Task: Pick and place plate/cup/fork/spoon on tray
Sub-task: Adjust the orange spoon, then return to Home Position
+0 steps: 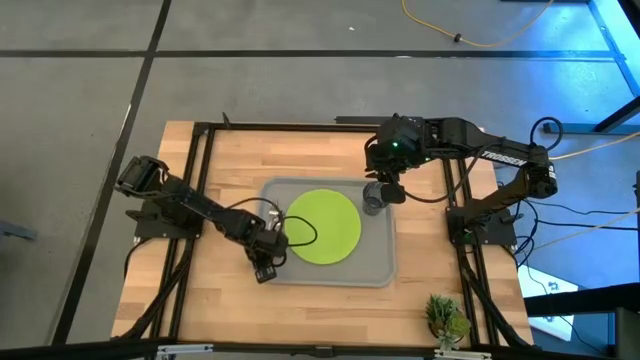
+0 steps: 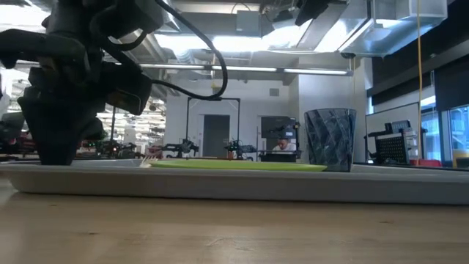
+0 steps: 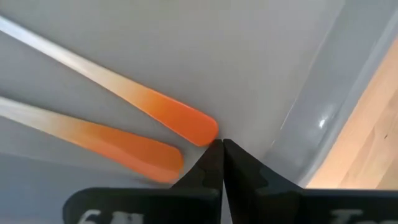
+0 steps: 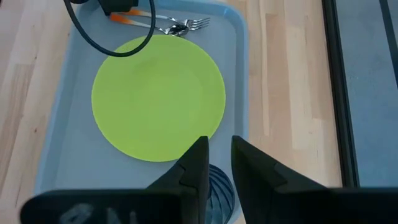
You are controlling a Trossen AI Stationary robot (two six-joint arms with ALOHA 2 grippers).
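Tray (image 1: 378, 268) held plate (image 1: 322, 226), cup (image 1: 373, 199), plus fork (image 4: 189, 24) and spoon (image 4: 174, 29) side by side. Left gripper (image 3: 222, 149), fingers together, sat just beside the orange handles. Right gripper (image 4: 217, 163) hovered above cup, fingers apart, holding nothing.

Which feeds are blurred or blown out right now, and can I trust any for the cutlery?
Left wrist view: the two orange handles are soft, too close for focus. Low view: ceiling lights glare, the left tool is a dark silhouette, and the cup is clear. Right wrist view: sharpest, showing fork and spoon beside the plate.
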